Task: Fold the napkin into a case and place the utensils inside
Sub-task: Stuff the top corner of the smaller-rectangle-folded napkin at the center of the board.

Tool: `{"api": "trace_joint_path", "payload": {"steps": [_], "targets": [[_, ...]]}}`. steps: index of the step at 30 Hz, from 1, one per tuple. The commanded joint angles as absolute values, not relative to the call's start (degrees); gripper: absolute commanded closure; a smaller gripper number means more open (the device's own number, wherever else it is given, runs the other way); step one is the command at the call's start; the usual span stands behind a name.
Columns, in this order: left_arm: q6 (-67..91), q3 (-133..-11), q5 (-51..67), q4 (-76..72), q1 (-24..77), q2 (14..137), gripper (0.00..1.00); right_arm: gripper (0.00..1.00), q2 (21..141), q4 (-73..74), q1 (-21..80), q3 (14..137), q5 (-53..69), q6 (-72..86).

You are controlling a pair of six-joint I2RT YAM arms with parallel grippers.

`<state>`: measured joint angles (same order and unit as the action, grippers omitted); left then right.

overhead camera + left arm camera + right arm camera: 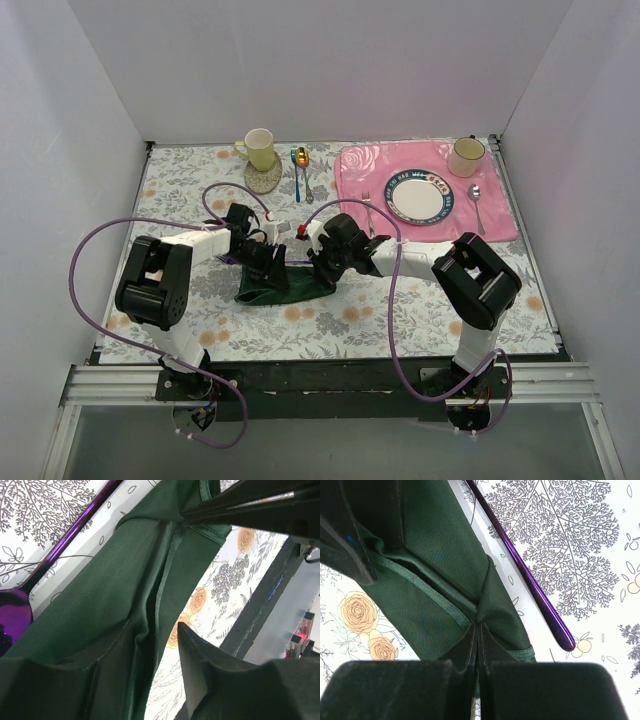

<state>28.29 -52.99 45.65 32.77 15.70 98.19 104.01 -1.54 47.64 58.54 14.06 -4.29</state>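
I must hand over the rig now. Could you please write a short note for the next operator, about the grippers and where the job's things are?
Left gripper: open, jaws on either side of a fold of the napkin; it does not seem to be gripping.
Right gripper: shut on a pinched fold of the napkin.
Purple spoon: on the table beside the napkin, outside it. A silver fork is on the pink mat, just left of the plate.
Done: napkin partly folded, not yet a flat case.
To do: finish the case, then put both utensils inside.
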Motion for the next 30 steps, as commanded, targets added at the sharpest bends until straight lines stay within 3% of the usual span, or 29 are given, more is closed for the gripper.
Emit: {"api": "trace_joint_path", "payload": {"steps": [1,9,21,29,30], "targets": [[30.1,-53.1,42.7,29.7,16.3,96.2,0.57,0.99,104.6,-1.1,47.6,58.2,13.6,-5.4],[32.0,-52.9,39.6,27.2,15.8,92.8,0.48,0.99,104.1,-1.1,47.5,57.5,13.6,-5.8],[27.2,-53.3,44.2,34.4,16.0,95.4,0.52,0.99,104.1,-1.3,47.6,57.7,13.8,-5.8],[28.7,-54.4,45.3,32.9,16.8,96.9,0.74,0.99,103.4,-1.7,47.5,57.7,14.5,-5.6],[29.0,-54.7,45.4,32.8,16.9,96.9,0.82,0.99,103.4,-1.7,47.6,57.8,14.7,-5.8]]}}
